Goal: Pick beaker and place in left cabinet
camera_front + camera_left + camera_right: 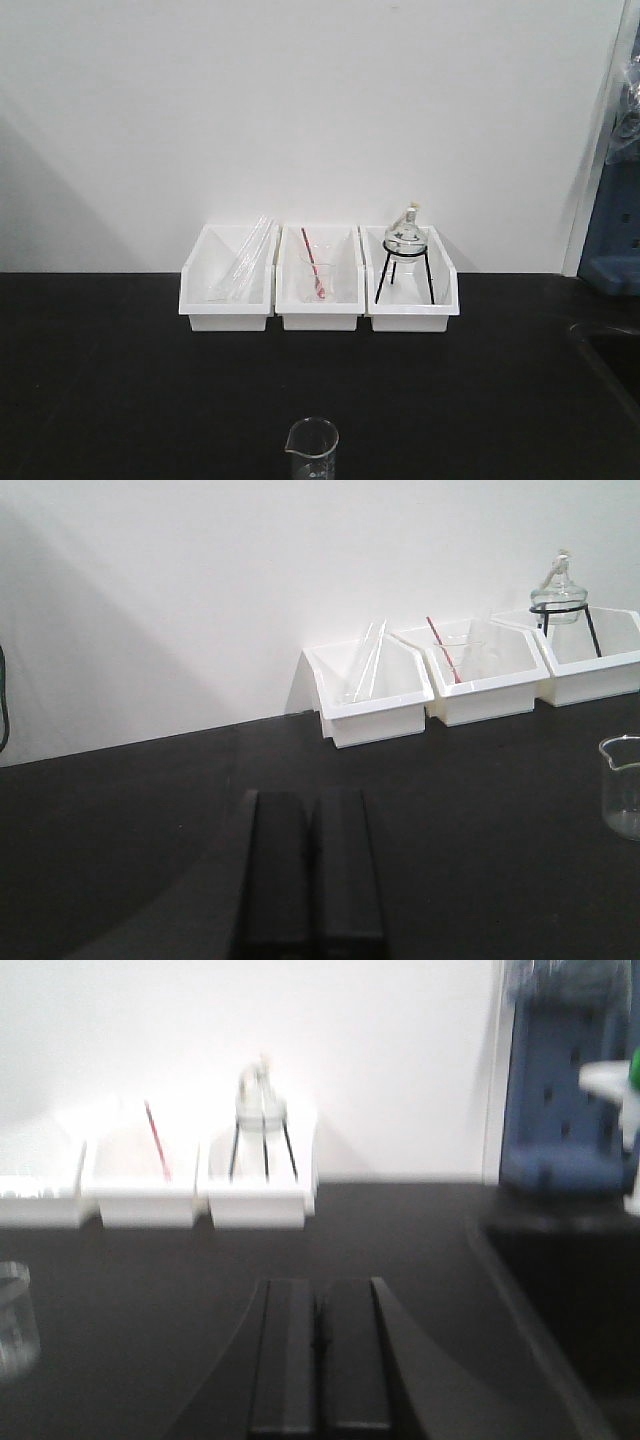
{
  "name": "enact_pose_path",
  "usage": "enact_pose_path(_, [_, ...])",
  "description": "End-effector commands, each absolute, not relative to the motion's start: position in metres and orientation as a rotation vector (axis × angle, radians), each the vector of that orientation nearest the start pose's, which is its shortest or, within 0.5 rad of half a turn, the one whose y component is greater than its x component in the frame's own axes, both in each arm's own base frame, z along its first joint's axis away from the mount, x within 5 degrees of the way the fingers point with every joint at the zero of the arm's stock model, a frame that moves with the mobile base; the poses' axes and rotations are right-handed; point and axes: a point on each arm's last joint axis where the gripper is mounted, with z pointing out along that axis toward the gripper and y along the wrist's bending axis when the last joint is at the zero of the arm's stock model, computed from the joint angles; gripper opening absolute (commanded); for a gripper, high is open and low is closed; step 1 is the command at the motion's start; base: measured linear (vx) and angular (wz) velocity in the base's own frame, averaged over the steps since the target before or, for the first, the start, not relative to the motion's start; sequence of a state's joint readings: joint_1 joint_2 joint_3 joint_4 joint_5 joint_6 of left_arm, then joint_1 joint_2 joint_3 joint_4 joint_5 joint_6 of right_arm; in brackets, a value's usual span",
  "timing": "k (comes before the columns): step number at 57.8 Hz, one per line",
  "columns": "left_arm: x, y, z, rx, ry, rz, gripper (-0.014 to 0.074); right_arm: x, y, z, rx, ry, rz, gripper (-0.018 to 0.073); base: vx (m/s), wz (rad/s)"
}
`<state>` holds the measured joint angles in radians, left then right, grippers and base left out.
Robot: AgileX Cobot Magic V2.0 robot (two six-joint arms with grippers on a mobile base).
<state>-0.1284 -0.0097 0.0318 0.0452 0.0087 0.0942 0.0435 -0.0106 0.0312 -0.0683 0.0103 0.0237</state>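
Beaker: the beaker (312,448) stands upright on the black counter (120,380), well in front of the middle bin (318,318), with nothing touching it.
Left gripper: the left gripper (311,802) is pressed together and empty, in front and left of the middle bin.
Right gripper: the right gripper (318,1292) is pressed together and empty, in front and right of that bin.
Cabinet: not seen in any view.
Progress: apparently nothing is done yet; grasping, carrying and placing all remain.

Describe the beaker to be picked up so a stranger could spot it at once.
Start at the black counter below the white wall, where three white bins stand in a row. The beaker stands alone on the counter in front of the middle bin. Unlike the second beaker inside that bin, it holds no red rod.
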Motion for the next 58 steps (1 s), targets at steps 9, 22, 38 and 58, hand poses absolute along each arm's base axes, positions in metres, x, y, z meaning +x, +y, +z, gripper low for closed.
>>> enact_pose_path(9, [0.055, -0.007, 0.205, 0.189, 1.416, 0.002, 0.0001, 0.050, 0.004, 0.230, -0.082, 1.185, -0.002, -0.0004, 0.00, 0.00])
enact_pose_path(22, [0.055, -0.007, 0.205, 0.189, 1.416, 0.002, 0.0001, 0.044, 0.005, 0.242, -0.083, 1.038, 0.005, -0.0004, 0.00, 0.00])
enact_pose_path(38, [0.055, -0.007, 0.205, 0.189, 1.416, 0.002, 0.0001, 0.030, 0.006, 0.261, -0.079, 0.776, 0.024, -0.0004, 0.00, 0.00])
enact_pose_path(58, [0.055, -0.007, 0.205, 0.189, 1.416, 0.002, 0.0001, 0.036, 0.004, 0.284, -0.033, 1.049, 0.066, -0.0004, 0.00, 0.00])
